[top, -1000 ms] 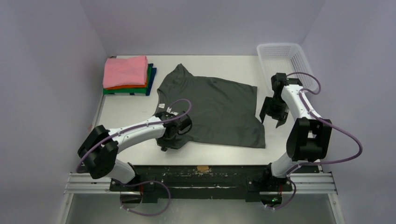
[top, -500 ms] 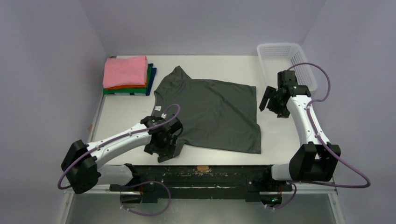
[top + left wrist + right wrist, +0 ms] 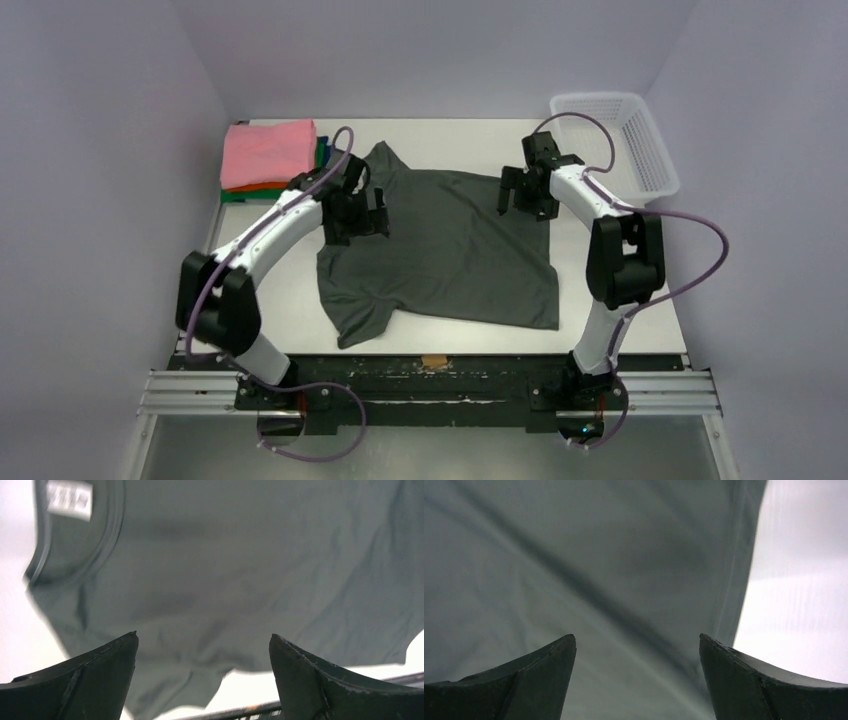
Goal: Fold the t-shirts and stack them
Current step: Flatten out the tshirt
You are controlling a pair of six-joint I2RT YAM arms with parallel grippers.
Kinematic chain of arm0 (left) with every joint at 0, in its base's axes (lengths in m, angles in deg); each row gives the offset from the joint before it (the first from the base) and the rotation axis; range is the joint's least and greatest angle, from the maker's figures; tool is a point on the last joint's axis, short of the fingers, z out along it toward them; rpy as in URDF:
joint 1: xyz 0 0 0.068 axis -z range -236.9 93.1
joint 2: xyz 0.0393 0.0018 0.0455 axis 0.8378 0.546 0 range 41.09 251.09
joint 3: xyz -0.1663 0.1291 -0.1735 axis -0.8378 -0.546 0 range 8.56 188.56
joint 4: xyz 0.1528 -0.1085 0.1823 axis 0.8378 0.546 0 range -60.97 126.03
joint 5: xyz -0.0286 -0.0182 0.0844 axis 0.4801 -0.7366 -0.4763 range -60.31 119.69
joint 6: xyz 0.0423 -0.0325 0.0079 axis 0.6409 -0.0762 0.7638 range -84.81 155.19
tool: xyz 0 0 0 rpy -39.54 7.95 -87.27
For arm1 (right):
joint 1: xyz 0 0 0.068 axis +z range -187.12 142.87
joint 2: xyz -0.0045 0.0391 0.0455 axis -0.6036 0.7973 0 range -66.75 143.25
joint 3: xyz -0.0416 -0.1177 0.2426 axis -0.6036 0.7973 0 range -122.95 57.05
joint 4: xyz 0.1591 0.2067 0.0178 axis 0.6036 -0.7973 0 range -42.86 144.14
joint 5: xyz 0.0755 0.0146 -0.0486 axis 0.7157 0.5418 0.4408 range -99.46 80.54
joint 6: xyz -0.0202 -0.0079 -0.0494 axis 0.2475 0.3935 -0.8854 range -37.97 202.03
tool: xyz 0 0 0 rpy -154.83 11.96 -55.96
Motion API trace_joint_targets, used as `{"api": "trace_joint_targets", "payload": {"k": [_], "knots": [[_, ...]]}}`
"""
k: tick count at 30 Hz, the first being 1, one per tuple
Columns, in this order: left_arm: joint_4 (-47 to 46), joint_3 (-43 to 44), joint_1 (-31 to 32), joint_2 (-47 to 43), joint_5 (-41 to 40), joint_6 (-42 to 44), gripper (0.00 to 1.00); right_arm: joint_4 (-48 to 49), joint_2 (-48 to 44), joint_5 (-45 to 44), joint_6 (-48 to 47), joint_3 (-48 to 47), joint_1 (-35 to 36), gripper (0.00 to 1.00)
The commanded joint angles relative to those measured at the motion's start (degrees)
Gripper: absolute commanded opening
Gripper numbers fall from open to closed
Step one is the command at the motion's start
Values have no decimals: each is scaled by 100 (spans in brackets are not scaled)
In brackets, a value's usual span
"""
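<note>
A dark charcoal-grey t-shirt (image 3: 450, 255) lies spread flat on the white table (image 3: 620, 300). Its collar and white label (image 3: 70, 500) point to the left. My left gripper (image 3: 364, 214) hovers open over the collar and shoulder side, and nothing sits between its fingers (image 3: 202, 640). Over the shirt's far right corner my right gripper (image 3: 517, 200) stands open and empty (image 3: 636, 640), with the hem edge (image 3: 744, 580) just to its right. A folded stack with a pink t-shirt (image 3: 268, 152) on top of orange, green and dark blue ones rests at the far left.
A white plastic mesh basket (image 3: 612, 135) stands at the far right corner of the table. The arm bases and a metal rail (image 3: 430, 390) run along the near edge. Grey walls close in the left, back and right sides.
My left gripper opened, let go of the near left sleeve and swung to the far collar side. The right gripper moved left over the shirt's far right corner and opened wider.
</note>
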Motion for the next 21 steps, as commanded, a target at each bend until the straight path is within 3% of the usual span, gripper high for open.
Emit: {"api": "trace_joint_targets", "payload": {"k": [1, 7, 12, 21], "knots": [[-987, 873, -441, 1364, 840, 235, 100, 444, 778, -84, -190, -872, -47, 90], [-890, 2465, -695, 3249, 1113, -265, 100, 334, 1799, -404, -43, -1801, -44, 89], [-805, 3556, -812, 4252, 1073, -648, 100, 331, 2450, -469, 71, -2367, -117, 89], [78, 5662, -1152, 5795, 1174, -930, 100, -494, 4114, 82, 361, -4756, -405, 88]]}}
